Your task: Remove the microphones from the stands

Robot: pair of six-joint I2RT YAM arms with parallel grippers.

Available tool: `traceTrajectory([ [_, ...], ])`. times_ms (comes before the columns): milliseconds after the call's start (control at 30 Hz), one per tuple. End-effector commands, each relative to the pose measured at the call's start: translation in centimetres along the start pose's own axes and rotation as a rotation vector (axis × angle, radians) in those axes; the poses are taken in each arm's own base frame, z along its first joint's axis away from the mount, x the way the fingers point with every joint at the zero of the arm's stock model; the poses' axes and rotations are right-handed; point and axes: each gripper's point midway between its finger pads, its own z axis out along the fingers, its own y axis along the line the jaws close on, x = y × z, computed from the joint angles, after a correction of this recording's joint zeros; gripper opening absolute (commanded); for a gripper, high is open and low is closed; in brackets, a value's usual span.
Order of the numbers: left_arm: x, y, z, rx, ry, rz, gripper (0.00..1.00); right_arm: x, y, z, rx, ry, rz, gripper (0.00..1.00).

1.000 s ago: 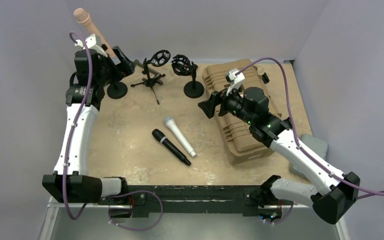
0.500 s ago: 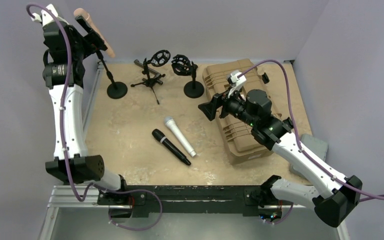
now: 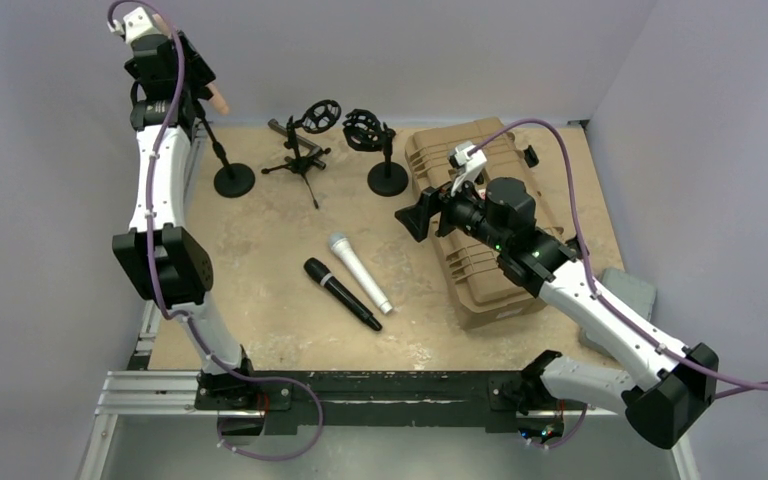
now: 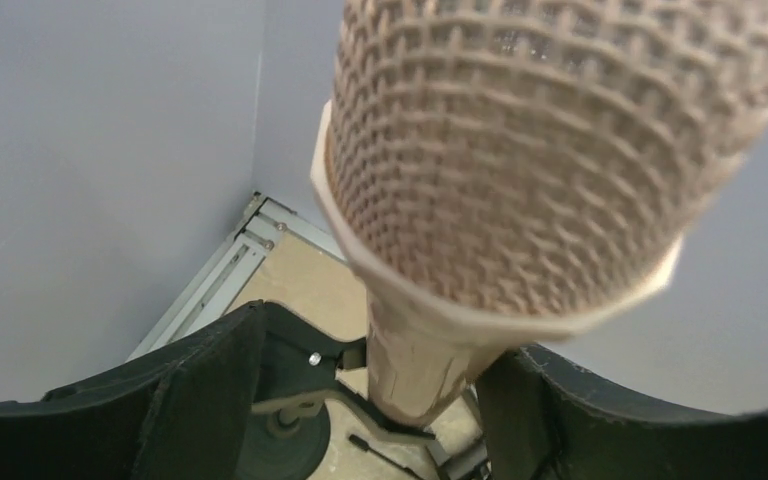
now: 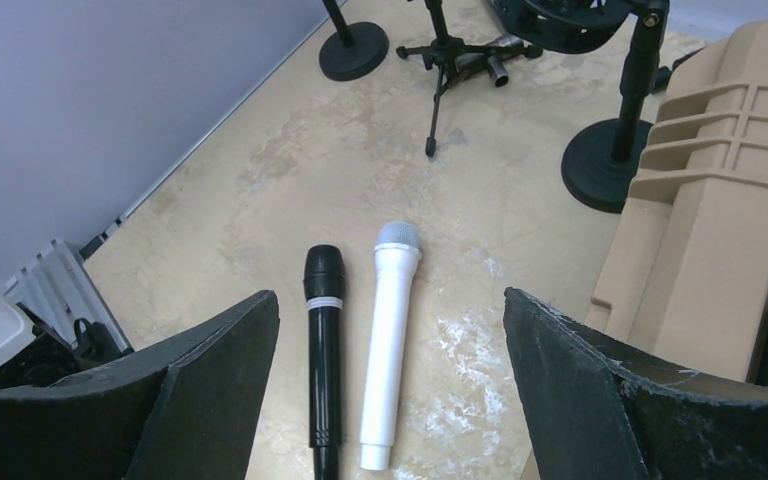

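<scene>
A tan microphone [image 4: 550, 150] sits tilted in the clip [image 4: 310, 378] of a black stand [image 3: 233, 180] with a round base at the back left. My left gripper [image 4: 388, 335] is right at it, open. Its fingers [image 4: 160, 400] straddle the microphone's body just above the clip, and the left finger stands apart from it. In the top view the left gripper [image 3: 198, 88] hides most of the microphone [image 3: 218, 100]. My right gripper [image 3: 415, 215] is open and empty, hovering above the table's middle; it also shows in the right wrist view [image 5: 390, 298].
A black microphone [image 3: 342, 293] and a white microphone [image 3: 358, 272] lie side by side mid-table. A tripod stand [image 3: 302, 155] and a round-base stand [image 3: 385, 165] with shock mounts stand at the back. A tan case [image 3: 470, 250] lies under the right arm. The walls are close to the left arm.
My left arm has stretched upward and swung to the tan microphone, now hiding its head in the top view. The microphone stays in the clip. The right arm has barely moved.
</scene>
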Motion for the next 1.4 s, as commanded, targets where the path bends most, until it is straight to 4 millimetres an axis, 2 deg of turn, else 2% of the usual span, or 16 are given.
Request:
traceTrajectory([
  [0,-5.1,-1.8,0.2,0.072,-0.163,-0.002,0.67,-1.7,-0.2,0.1,0.023,-0.039,-0.020,0.81],
  [67,-4.7,-1.9,0.5,0.085,-0.160,0.005,0.56,-1.7,-0.4,0.3,0.030,-0.036,-0.019,0.81],
  [133,-4.7,-1.8,0.3,0.083,-0.166,0.008,0.50,-1.7,-0.4,0.4,0.030,-0.032,-0.018,0.81],
  [267,-5.1,-1.4,-0.8,0.073,-0.173,0.050,0.34,-1.5,-0.4,0.7,0.029,-0.025,-0.017,0.81],
  [467,-6.4,-0.3,-4.6,0.031,-0.165,0.084,0.17,-1.3,-0.5,1.2,0.029,-0.016,-0.015,0.81],
  [533,-6.7,-0.1,-6.1,0.032,-0.170,0.085,0.14,-1.3,-0.6,1.3,0.032,-0.013,-0.015,0.81],
  [667,-6.5,0.9,-9.1,0.006,-0.162,0.070,0.00,-1.1,-0.6,1.6,0.031,-0.008,-0.009,0.81],
  [800,-4.9,1.9,-12.1,-0.036,-0.115,0.019,0.00,-1.2,-0.4,1.7,0.022,-0.011,-0.004,0.81],
  [867,-4.3,2.4,-14.4,-0.073,-0.105,-0.013,0.00,-1.2,-0.4,1.8,0.017,-0.010,0.000,0.81],
  [1033,-1.9,1.0,-18.2,-0.065,-0.074,0.011,0.00,-0.6,-0.2,2.3,0.002,0.006,0.010,0.81],
  [1133,-0.5,1.3,-20.6,-0.131,-0.066,0.047,0.00,-0.5,-0.1,2.4,-0.002,0.011,0.016,0.80],
  [1367,2.6,3.0,-23.6,-0.179,-0.033,-0.048,0.00,-0.3,-0.2,2.2,0.001,0.001,0.028,0.80],
])
